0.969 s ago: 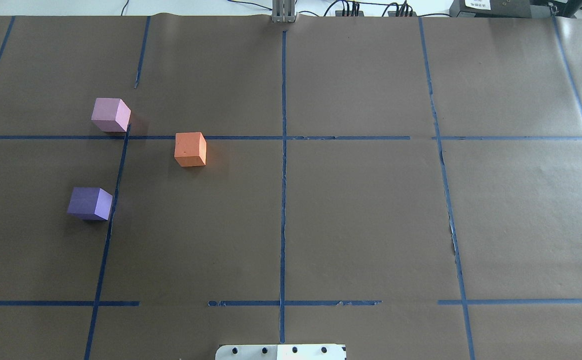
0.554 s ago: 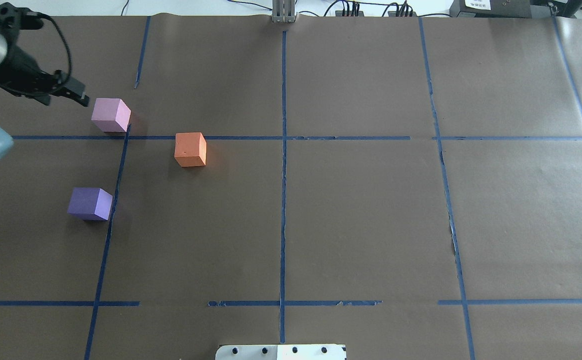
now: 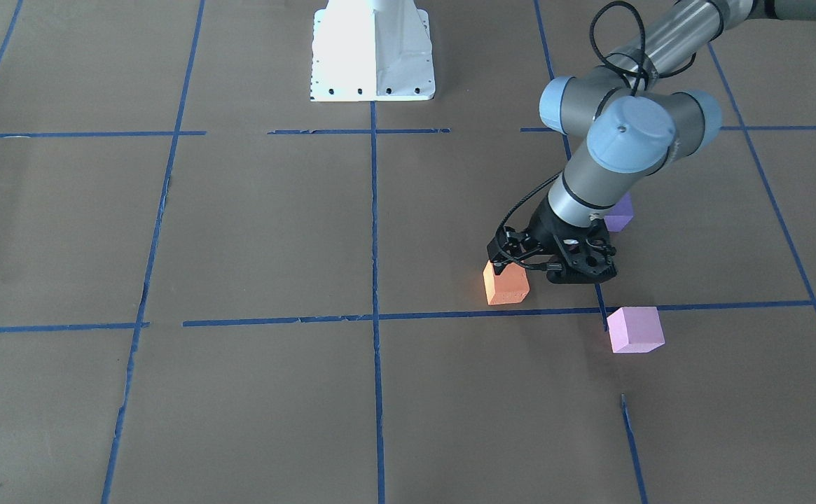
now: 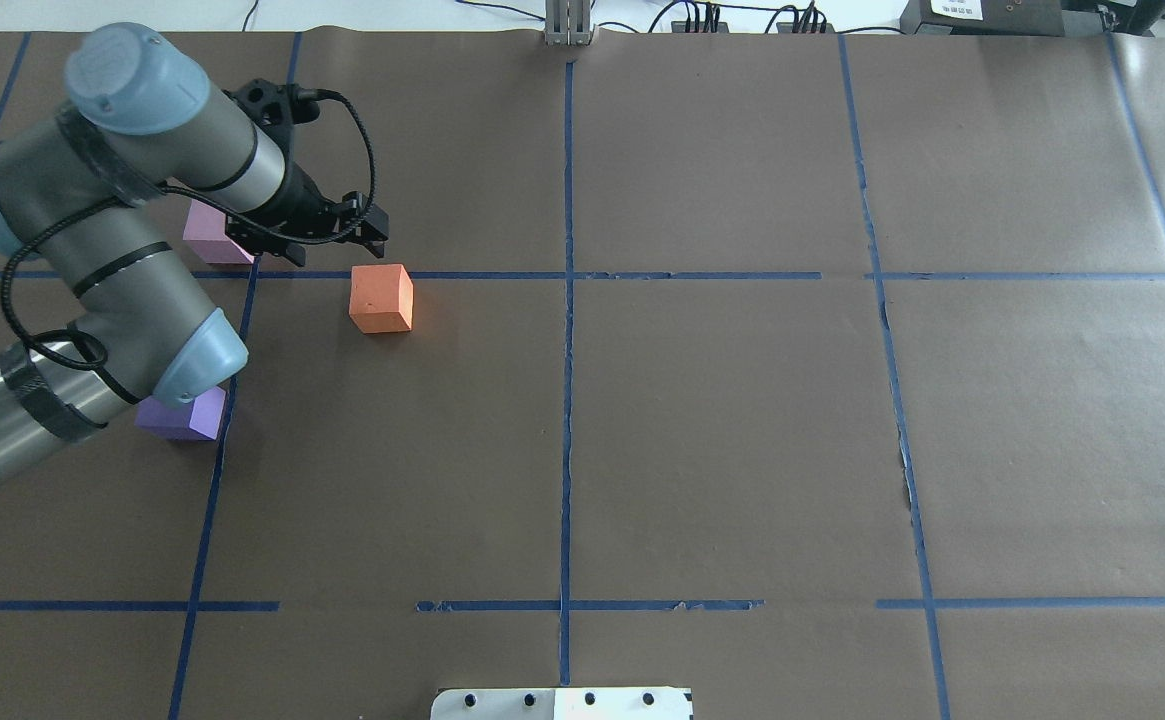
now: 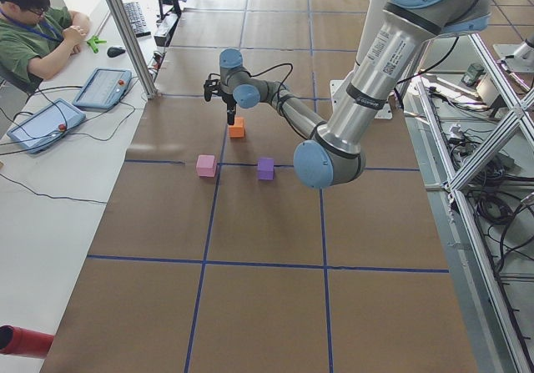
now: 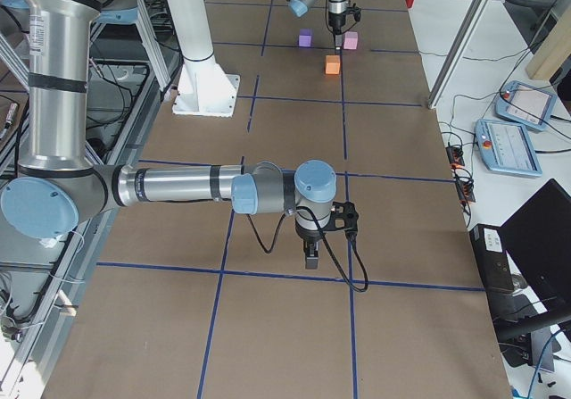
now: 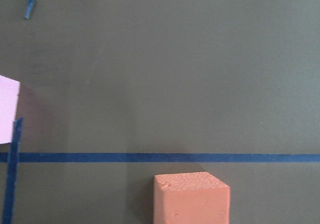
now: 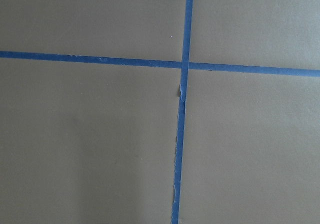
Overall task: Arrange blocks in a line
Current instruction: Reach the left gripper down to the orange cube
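Left claw: the left claw (image 4: 374,232) hangs on a bent arm above the worktop (image 4: 742,450), near the orange block and touching none of the three. Its own wrist view shows no fingers, but the fingers are spread wide open. Nothing is seen in it.
Right claw: the right claw (image 6: 310,258) points straight down over a crossing of tape lines on the robot's right part of the worktop, well apart from the blocks. Only the side view shows it, so I cannot tell how its fingers stand.
Orange block: the orange block (image 4: 380,298) sits upright, just on the robot's side of a crosswise blue tape line (image 4: 642,276) and to the left of the centre line. In the left wrist view it fills the lower edge, just below that tape.
Pink block: the pale pink block (image 3: 634,329) sits beyond the same crosswise line, at the corner where a lengthwise strip meets it. From overhead the left arm hides part of it.
Purple block: the violet-purple block (image 5: 265,168) lies nearer the robot, just beside the lengthwise strip, partly under the arm's elbow.
Layout: the three blocks stand apart from one another, forming a triangle rather than a row.
Worktop: brown paper marked into a grid by the blue tape.
Surroundings: an operator in green (image 5: 33,39) sits at a side desk with tablets.
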`<state>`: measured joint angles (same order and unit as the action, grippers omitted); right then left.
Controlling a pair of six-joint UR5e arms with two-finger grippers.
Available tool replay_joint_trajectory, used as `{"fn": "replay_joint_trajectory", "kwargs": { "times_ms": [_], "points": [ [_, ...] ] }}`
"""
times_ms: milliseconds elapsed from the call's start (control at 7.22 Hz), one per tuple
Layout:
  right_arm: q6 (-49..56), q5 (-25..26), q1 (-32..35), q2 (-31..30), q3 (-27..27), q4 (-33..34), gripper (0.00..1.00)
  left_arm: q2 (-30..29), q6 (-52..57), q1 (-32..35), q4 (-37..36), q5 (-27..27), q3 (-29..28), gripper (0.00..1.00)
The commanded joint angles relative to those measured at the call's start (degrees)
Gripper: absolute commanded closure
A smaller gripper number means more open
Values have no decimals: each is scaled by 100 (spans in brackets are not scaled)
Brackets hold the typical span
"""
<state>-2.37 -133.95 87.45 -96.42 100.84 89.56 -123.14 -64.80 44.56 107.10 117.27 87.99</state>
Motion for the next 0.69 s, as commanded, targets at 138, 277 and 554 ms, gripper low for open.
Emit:
{"fn": "replay_joint_trajectory", "kwargs": {
  "times_ms": [138, 277, 554],
  "points": [
    [0, 0, 0, 0, 6, 0, 0, -105, -138, -342, -102, -626, -334, 0],
    [0, 0, 0, 0, 6, 0, 0, -96, -130, -430, -101, -626, -405, 0],
    [0, 0, 0, 0, -3, 0, 0, -105, -95, -526, -40, -618, -580, 1]
  ]
}}
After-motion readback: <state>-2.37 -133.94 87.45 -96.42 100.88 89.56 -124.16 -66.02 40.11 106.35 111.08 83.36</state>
